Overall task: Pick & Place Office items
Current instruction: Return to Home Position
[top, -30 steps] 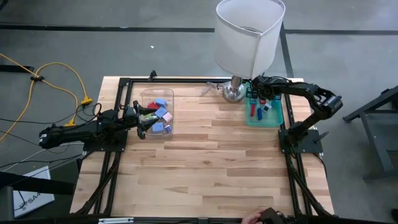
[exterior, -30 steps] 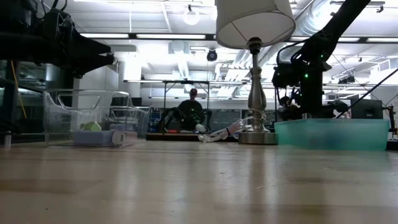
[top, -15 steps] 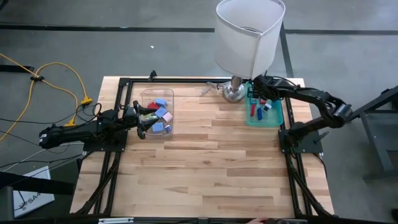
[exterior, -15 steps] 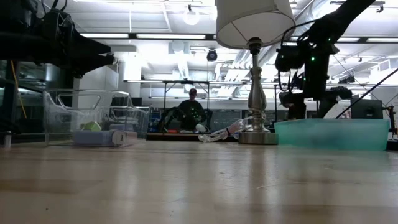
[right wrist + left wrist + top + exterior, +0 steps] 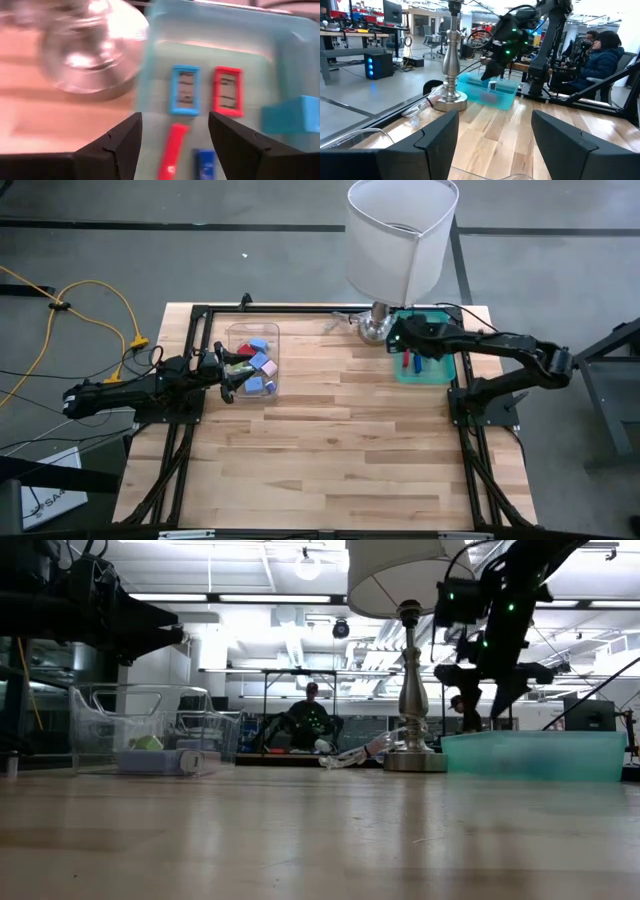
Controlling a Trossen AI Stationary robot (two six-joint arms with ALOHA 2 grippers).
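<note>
Over the lamp-side end of the light blue bin, the right tool hangs above the rim. Its two fingers are spread and there is nothing between them. Beneath it, on the bin's floor, a light blue framed piece and a red framed piece lie side by side. A red bar and a dark blue bit lie next to them, and a teal block sits off to one side. Just beside the bin stands the lamp, its metal foot resting on the wooden surface. Well apart, on the left arm's side of the surface, the left tool waits at the clear bin. Its wrist view shows its fingers also apart and empty. That bin holds a heap of small pieces, light blue blocks with red and pink among them. In the room beyond the surface, a person sits at a desk.
</note>
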